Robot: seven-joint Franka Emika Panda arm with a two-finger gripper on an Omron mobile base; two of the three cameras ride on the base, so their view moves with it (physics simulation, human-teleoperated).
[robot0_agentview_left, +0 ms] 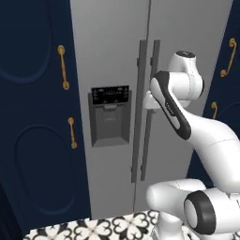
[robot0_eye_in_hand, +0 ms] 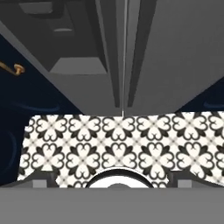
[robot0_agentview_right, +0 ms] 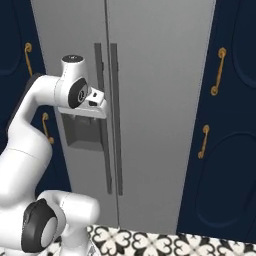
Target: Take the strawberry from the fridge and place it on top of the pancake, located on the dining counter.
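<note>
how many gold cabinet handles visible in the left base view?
4. Two on the navy cabinet left of the fridge: upper, lower. Two on the right: upper, lower, partly hidden by the arm; more may be behind it.

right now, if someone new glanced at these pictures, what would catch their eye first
The tall grey side-by-side fridge fills the middle, both doors closed, with two long vertical bar handles at the centre seam and a dark dispenser panel on its left door. The white arm bends up in front of it, near the handles. Navy cabinets with gold handles flank the fridge, and a black-and-white patterned tile floor lies below.
</note>
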